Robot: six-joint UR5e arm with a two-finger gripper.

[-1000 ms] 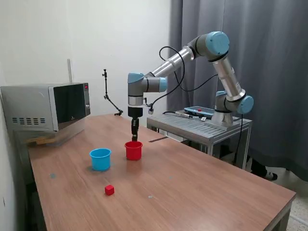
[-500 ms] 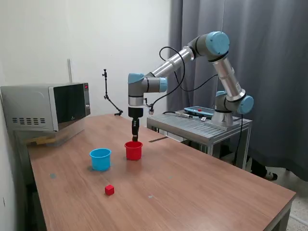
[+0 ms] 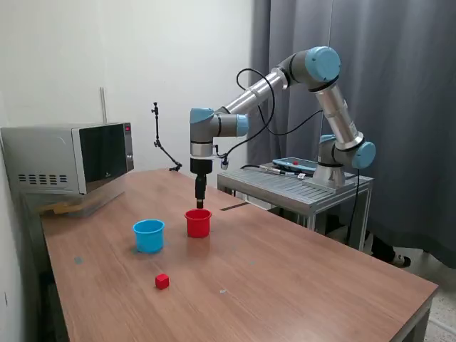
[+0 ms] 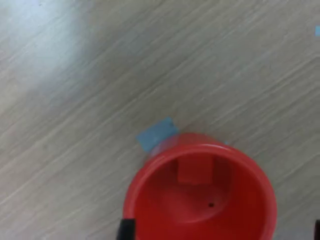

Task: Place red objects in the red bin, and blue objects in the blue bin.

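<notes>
Your gripper (image 3: 200, 205) hangs just above the red cup (image 3: 198, 223) on the wooden table (image 3: 299, 278); you cannot tell whether its fingers are apart or closed. Your wrist view shows one red cube (image 4: 195, 169) lying inside that cup. A light blue cup (image 3: 148, 235) stands beside it, and another red cube (image 3: 162, 281) sits nearer the table's front edge.

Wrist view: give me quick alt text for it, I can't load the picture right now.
Looking down into the red cup, which stands on a wood-grain table with one small red cube lying inside it. A light blue patch shows on the table by the cup's rim. The picture is blurry.
</notes>
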